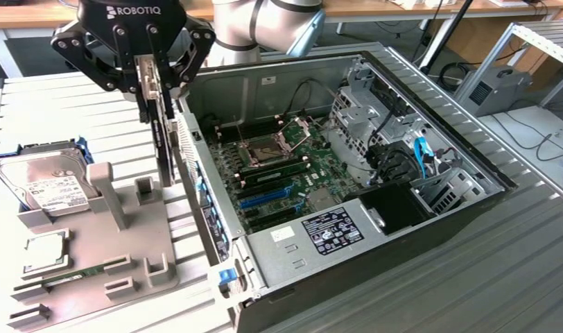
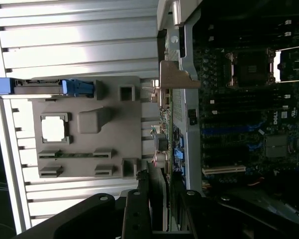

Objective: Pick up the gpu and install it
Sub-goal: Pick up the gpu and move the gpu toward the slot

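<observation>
Half done: pinches dark green gpu card (image 1: pixel 159 149) upright in fingers of black gripper (image 1: pixel 156 84) beside open black computer case (image 1: pixel 402 257), likely calls for squaring over blue motherboard slot (image 1: pixel 263 198).

ROBOTIQ, white lettering on gripper (image 1: pixel 157 87)

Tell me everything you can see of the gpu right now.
The gpu is a thin dark card seen edge-on, with a green board, a black finned block and a silver bracket. It hangs upright, clamped in the gripper, just outside the open computer case wall, by the grey holder.
</observation>
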Robot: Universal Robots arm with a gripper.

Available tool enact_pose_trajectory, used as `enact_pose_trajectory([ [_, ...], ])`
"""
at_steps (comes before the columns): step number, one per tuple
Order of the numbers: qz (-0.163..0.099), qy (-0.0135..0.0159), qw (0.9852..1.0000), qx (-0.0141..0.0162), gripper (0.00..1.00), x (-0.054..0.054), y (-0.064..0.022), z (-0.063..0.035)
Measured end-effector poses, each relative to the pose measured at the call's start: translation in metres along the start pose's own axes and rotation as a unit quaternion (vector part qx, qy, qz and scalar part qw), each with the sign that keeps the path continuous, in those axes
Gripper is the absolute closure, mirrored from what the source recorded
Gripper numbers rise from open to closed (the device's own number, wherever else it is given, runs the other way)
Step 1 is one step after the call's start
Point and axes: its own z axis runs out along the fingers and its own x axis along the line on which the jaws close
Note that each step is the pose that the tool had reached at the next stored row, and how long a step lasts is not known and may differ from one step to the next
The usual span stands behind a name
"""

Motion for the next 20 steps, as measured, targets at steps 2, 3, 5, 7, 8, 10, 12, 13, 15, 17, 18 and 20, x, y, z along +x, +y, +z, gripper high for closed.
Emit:
enact_pose_trajectory([
  [2, 0.0, 0.0, 1.0, 0.0, 0.71, -0.001, 0.0001, 0.0003],
  [3, 0.0, 0.0, 1.0, 0.0, 0.71, -0.002, 0.0002, 0.0005],
  [5, 0.0, -0.0001, 1.0, 0.0, 0.71, -0.004, 0.0003, 0.0009],
  [7, 0.0, 0.0, 1.0, 0.0001, 0.71, -0.006, 0.0005, 0.0014],
  [8, 0.0, -0.0001, 1.0, 0.0001, 0.71, -0.007, 0.0006, 0.0016],
  [10, 0.0, 0.0, 1.0, 0.0001, 0.71, -0.009, 0.0007, 0.002],
  [12, 0.0, -0.0001, 1.0, 0.0001, 0.71, -0.011, 0.001, 0.0024],
  [13, 0.0, -0.0001, 1.0, 0.0001, 0.71, -0.012, 0.0011, 0.0026],
  [15, 0.0, -0.0001, 1.0, 0.0001, 0.71, -0.014, 0.0012, 0.0029],
  [17, 0.0, -0.0001, 1.0, 0.0002, 0.71, -0.016, 0.0014, 0.0031],
  [18, 0.0, -0.0001, 1.0, 0.0002, 0.71, -0.018, 0.0015, 0.0033],
  [20, 0.0, -0.0001, 1.0, 0.0002, 0.71, -0.02, 0.0016, 0.0035],
])
